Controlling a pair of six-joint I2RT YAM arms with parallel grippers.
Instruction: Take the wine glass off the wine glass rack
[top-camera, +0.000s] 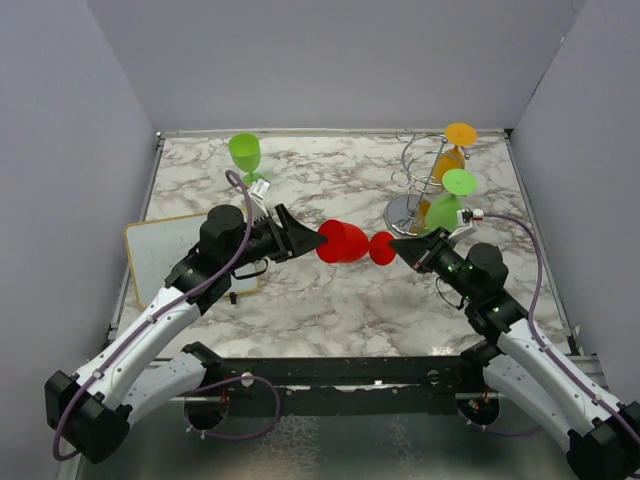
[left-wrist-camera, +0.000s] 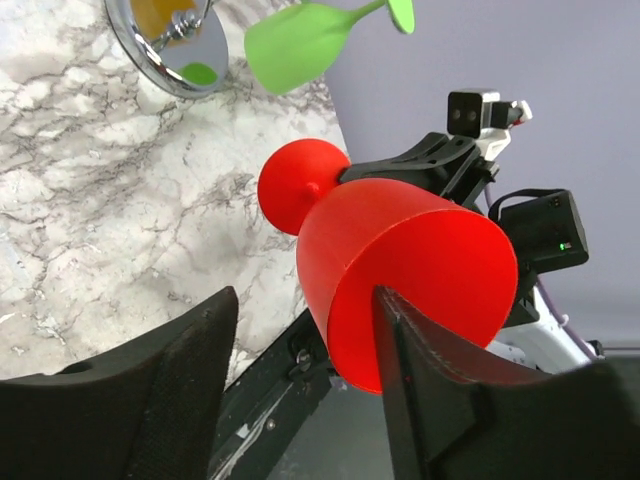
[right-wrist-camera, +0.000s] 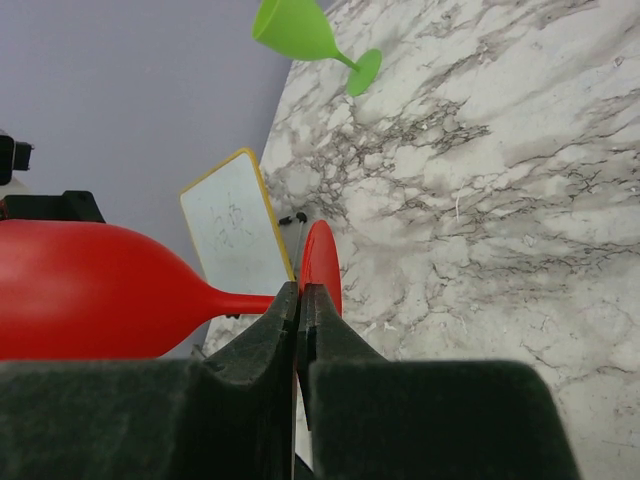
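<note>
While right jaws grip it, red wine glass (top-camera: 343, 242) lies horizontal, rim leftward.

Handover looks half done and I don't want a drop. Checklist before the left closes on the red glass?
1. Right gripper shut on the red wine glass, at the stem by its foot: ok.
2. Red glass clear of the wine glass rack: ok.
3. Left gripper open and lined up at the bowl's rim: ok.
4. Left fingers touching the bowl: not ok; the outer finger stands apart from the wall.
5. Green glass on the rack clear of the right arm: cannot tell, they look close from above.
6. Set-down space on the table: ok.
</note>
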